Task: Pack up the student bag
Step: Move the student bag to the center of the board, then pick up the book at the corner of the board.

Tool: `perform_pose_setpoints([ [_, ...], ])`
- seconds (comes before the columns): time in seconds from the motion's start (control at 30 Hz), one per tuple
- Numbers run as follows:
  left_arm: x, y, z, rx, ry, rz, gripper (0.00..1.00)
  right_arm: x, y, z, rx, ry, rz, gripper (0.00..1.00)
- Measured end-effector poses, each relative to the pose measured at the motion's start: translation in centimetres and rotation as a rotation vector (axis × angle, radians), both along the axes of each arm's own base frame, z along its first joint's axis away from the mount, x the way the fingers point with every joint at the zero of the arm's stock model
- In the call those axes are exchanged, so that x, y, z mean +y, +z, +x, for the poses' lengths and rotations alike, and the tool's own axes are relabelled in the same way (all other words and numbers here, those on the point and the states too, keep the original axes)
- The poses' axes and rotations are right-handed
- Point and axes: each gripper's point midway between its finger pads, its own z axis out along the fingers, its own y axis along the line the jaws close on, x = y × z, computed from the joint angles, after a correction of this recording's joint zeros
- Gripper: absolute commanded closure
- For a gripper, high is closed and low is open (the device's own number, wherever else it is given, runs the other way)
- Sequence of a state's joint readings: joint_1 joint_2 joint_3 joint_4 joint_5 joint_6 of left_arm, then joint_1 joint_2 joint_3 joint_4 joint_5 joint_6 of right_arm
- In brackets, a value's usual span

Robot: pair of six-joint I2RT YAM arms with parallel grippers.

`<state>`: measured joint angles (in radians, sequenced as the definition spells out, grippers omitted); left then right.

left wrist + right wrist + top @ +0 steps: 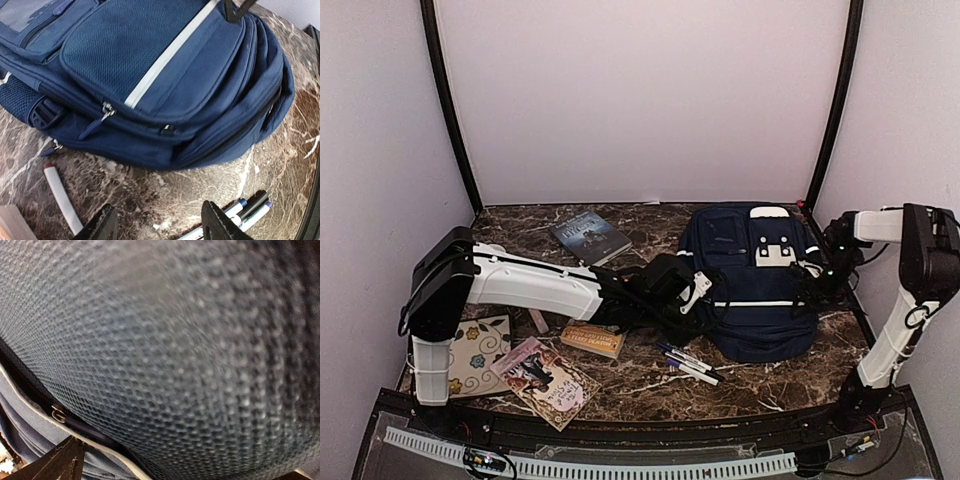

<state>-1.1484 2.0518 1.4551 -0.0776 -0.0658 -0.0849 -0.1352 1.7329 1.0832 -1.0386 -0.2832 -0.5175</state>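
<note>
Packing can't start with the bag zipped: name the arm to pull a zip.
Probably left: the left claw, open, faces the zip pull on the student bag; the right claw sits pressed against its mesh.

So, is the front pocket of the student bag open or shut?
Shut, it seems: along the student bag the pocket zipper shows no gap and no lining.

Before my left claw (159,207) I see the student bag (150,65), navy with white stripes; the table (295,145) is dark veined marble
</note>
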Motion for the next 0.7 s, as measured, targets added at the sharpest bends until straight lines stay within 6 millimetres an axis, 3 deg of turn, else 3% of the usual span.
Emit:
perform_pose_setpoints([
  [0.1, 1.0, 1.1, 0.6, -0.033, 0.042, 0.008, 0.32, 1.2, 0.0, 1.0, 0.000, 0.007, 0.017, 0.00],
  [0.33, 4.8, 6.0, 1.0, -0.068, 0.170, 0.017, 0.30, 0.6, 1.2, 1.5, -0.044, -0.014, -0.021, 0.00],
  [0.37, 6.8, 7.2, 0.5, -0.044, 0.222, 0.019, 0.30, 0.4, 2.0, 1.7, -0.074, -0.015, -0.040, 0.00],
  [0.4, 6.8, 7.2, 0.5, -0.044, 0.222, 0.019, 0.30, 0.1, 2.8, 2.1, -0.106, -0.018, -0.060, 0.00],
  [0.5, 10.0, 8.0, -0.6, 0.016, 0.303, 0.026, 0.31, -0.8, 5.8, 3.5, -0.216, -0.035, -0.111, 0.00],
  [0.63, 14.9, 7.3, -2.8, 0.144, 0.446, 0.057, 0.31, -1.0, 10.5, 5.6, -0.365, -0.065, -0.134, 0.00],
  [0.7, 17.7, 6.2, -4.2, 0.217, 0.529, 0.079, 0.32, -0.1, 12.3, 6.4, -0.427, -0.053, -0.118, 0.00],
])
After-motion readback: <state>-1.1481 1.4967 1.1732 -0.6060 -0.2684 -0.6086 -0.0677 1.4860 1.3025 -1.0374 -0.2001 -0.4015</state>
